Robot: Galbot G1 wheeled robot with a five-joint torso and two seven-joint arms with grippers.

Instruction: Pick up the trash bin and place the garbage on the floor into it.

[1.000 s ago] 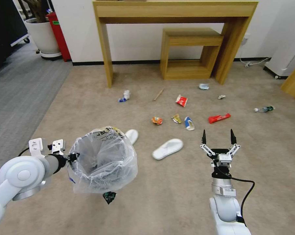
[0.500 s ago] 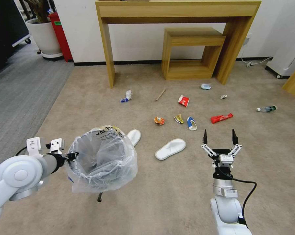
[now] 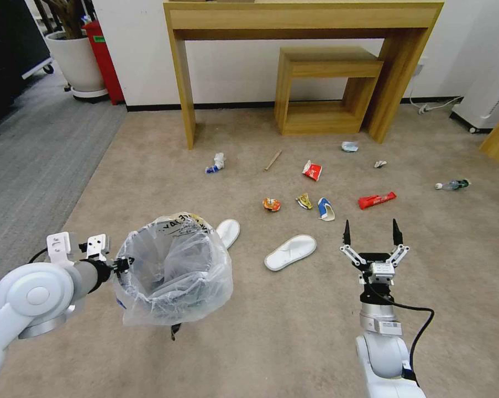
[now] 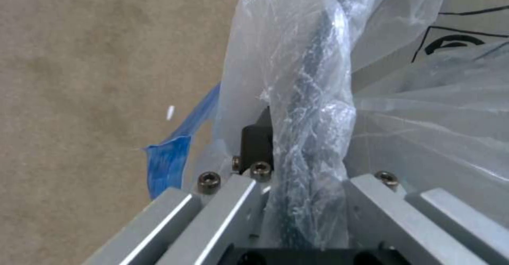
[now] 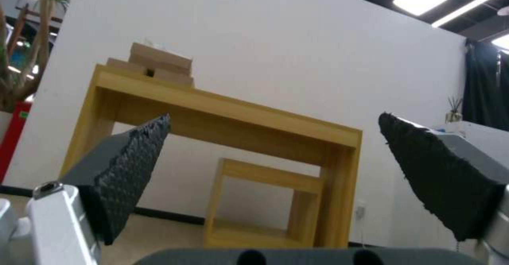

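My left gripper (image 3: 121,265) is shut on the left rim of the trash bin (image 3: 172,271), a dark bin lined with a crinkled clear bag, and holds it above the beige floor (image 3: 271,337). The left wrist view shows the bag-wrapped rim (image 4: 310,110) clamped between the jaws. Right of the bin, my right gripper (image 3: 371,232) is open and empty above the carpet, its fingertips (image 5: 133,165) wide apart. The garbage lies ahead: two white slippers (image 3: 290,252) (image 3: 227,231), a red wrapper (image 3: 376,199), an orange wrapper (image 3: 271,204), a blue-white wrapper (image 3: 325,209), a wooden stick (image 3: 272,160) and a bottle (image 3: 452,184).
A wooden desk (image 3: 301,16) with a small wooden shelf (image 3: 329,91) under it stands against the far wall. Grey ribbed carpet (image 3: 28,160), a white planter (image 3: 75,61) and a red container (image 3: 103,61) are at the left. A dark scrap (image 3: 174,330) lies under the bin.
The whole picture has shifted slightly to the right, so the camera moved. Both arms and the held bin keep their pose; the dark scrap is more hidden under the bin.
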